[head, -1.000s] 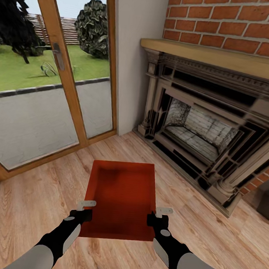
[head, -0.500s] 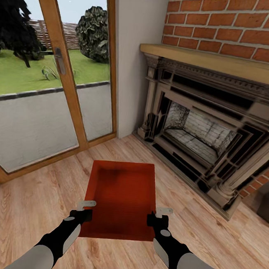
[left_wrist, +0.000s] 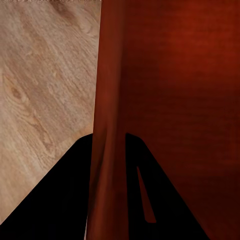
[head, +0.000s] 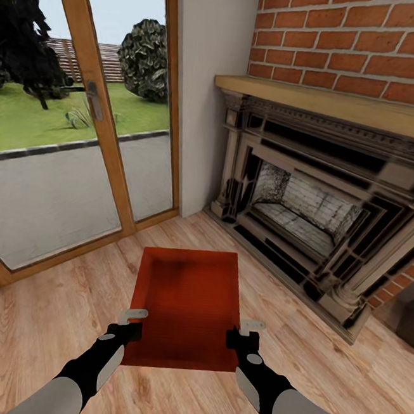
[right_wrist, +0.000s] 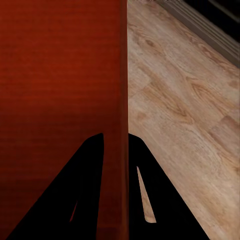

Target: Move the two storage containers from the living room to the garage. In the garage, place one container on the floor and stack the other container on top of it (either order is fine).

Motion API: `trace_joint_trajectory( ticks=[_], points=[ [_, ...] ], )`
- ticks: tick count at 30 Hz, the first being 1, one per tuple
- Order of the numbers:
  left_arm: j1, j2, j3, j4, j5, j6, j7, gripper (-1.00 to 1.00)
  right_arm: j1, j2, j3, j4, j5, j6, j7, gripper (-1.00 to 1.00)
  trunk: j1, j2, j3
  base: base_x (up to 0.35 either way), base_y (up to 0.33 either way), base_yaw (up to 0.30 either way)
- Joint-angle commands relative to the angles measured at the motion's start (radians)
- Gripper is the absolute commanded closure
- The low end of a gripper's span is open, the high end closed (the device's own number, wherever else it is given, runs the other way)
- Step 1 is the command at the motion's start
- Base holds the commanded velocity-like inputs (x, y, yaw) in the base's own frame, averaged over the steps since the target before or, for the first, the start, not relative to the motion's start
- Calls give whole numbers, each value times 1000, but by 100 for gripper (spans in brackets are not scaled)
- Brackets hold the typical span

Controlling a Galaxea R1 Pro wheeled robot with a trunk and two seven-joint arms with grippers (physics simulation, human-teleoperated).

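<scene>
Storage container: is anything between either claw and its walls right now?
No. The left claw and right claw each straddle a side wall of the storage container, a finger on each face. Both wrist views show the thin wall running between the fingers, nothing else in the gap.

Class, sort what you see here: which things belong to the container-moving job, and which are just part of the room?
Belongs to the job:
storage container, held by its side walls
left gripper
right gripper

Just part of the room:
fireplace
brick wall
glass doors
wood plank floor
</scene>
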Motion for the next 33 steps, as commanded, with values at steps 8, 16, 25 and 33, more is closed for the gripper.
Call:
trace_joint_trajectory(
  ticks=[8, 16, 25, 33],
  points=[
    [0, 61, 11, -5, -7, -19, 46, 100, -1, -1, -36, 49, -22, -9, -24, 100, 0, -1, 12, 0, 0, 0],
    [0, 61, 11, -5, -7, -19, 46, 100, -1, -1, -36, 49, -22, -9, -37, 100, 0, -1, 24, 0, 0, 0],
    [0, 61, 11, -5, -7, -19, 46, 100, -1, -1, -36, 49, -22, -9, -40, 100, 0, -1, 39, 0, 0, 0],
    [0, 61, 11, -5, -7, -19, 46, 100, -1, -1, -36, 49, -22, -9, -40, 100, 0, -1, 52, 0, 0, 0]
  ],
)
